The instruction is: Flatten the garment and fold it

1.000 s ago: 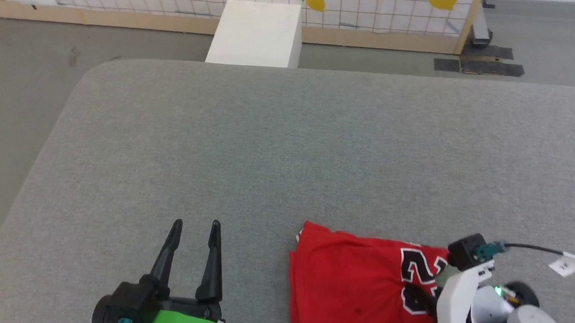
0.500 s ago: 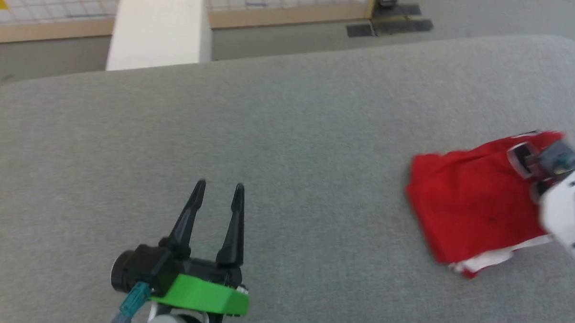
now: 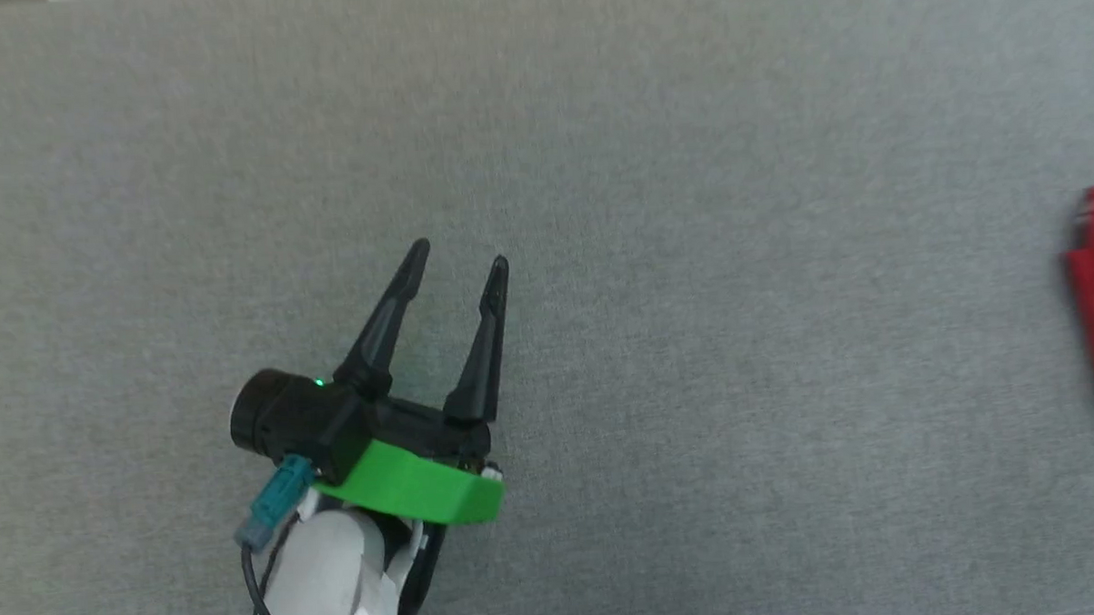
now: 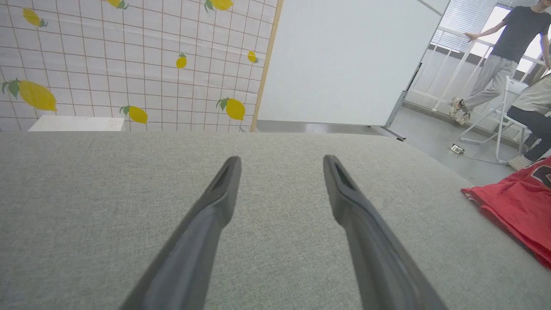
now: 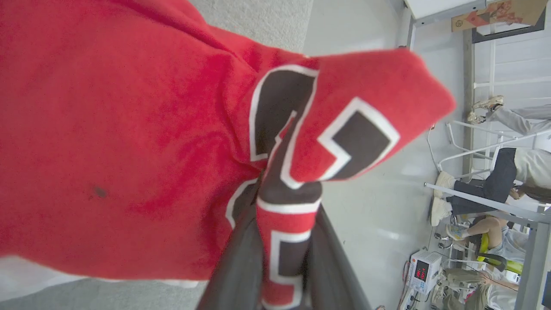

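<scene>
Near the right edge of the grey surface (image 4: 107, 206) sits the folded red shirt (image 4: 512, 206), now farther from the left tool (image 3: 459, 256), whose fingers (image 3: 390, 308) stand apart and empty, with the right tool (image 5: 284, 202) clamped on its lettered fold (image 5: 344, 129), and the folding is mostly done.

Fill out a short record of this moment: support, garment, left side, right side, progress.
support: grey padded top
garment: red shirt with black, white-edged lettering, folded into a packet, at the right edge of the head view
left side: left claw open, holding nothing, over bare top, well apart from the shirt
right side: right claw shut on a fold of the shirt at the lettering
progress: flattened, mostly folded
</scene>
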Controlling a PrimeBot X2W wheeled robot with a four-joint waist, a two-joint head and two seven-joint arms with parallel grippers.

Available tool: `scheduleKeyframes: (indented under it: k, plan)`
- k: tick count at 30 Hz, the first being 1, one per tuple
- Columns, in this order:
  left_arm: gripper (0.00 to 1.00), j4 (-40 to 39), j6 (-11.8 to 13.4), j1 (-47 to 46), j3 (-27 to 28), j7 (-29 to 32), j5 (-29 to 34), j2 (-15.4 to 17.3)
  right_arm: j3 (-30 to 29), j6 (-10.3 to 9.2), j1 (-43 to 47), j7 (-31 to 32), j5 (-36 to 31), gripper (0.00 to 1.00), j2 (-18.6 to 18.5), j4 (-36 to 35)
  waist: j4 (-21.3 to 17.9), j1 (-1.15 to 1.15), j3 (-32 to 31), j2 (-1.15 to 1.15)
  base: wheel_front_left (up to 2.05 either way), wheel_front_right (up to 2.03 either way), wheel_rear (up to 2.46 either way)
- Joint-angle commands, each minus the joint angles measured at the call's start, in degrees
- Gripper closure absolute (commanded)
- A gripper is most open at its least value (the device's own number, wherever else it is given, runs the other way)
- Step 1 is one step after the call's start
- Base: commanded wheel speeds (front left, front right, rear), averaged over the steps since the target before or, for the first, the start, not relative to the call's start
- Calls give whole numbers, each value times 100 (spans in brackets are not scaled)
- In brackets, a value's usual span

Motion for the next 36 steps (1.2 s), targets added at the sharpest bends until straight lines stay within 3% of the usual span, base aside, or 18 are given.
scheduleKeyframes:
  k: [1,5,7,16,24,30,36]
  plan:
    - [0,-6,-38,-137,-1,-27,-9,43,-158,-12,-142,-146,-78,100,26,195,168,-1,504,0,0,0,0]
    - [0,13,-38,-204,2,-27,-30,42,-507,-12,-205,-408,-176,100,201,722,284,-1,609,0,0,0,0]
    - [0,33,-38,-217,2,-27,-37,39,-644,-12,-241,-473,-232,0,314,932,315,-1,607,0,0,0,0]
    - [0,95,-38,-14,170,-27,-82,11,-921,-12,-449,-567,-479,0,675,1233,246,-1,26,0,0,0,0]
    - [0,41,-38,622,659,-27,-156,-24,-1018,-12,-917,-787,-511,0,1213,401,70,-1,-1041,0,0,0,0]
    - [0,68,-38,1093,1031,-27,-107,-49,-1358,-12,-730,-1266,-423,0,1935,-338,95,-1,-1718,0,0,0,0]
    - [0,75,38,1532,1328,-27,240,-67,-1835,-12,217,-1924,-350,0,2954,-1308,221,-1,-2221,0,0,0,0]
